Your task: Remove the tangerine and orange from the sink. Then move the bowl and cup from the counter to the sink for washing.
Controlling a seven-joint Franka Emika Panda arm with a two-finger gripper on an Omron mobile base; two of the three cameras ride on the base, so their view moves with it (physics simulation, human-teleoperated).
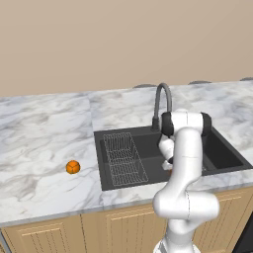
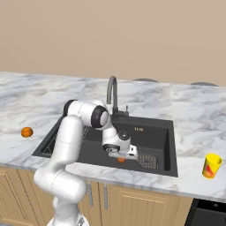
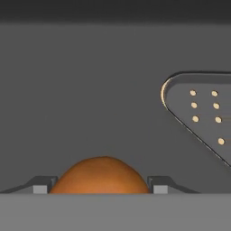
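You have the arm bent down into the sink point(image 1: 227, 155), with the gripper point(image 2: 121, 157) low over the basin floor close to the sink's front wall. In the hand view an orange fruit point(image 3: 100, 176) sits squarely between the two fingertips point(image 3: 41, 187), one tip on each side of it; the tips stand right at its sides, but you cannot tell from these pictures whether they already press on it or whether it is lifted off the basin floor, so the grip itself is not readable. In the right base view the same fruit shows as a small orange spot just under the hand, beside the perforated drain plate point(image 3: 203, 113) in the basin floor. A second orange fruit point(image 1: 72, 167) lies on the counter point(image 1: 44, 128) well to the left of the sink, apart from everything else. The wire rack point(image 1: 122, 158) rests in the left part of the sink, and the dark gooseneck faucet point(image 1: 162, 101) rises from the sink's back edge, curving over the basin just behind the arm's wrist. The yellow cup point(image 2: 211, 166) stands upright on the counter to the right of the sink, near the counter's front edge, with its red mark facing the camera.
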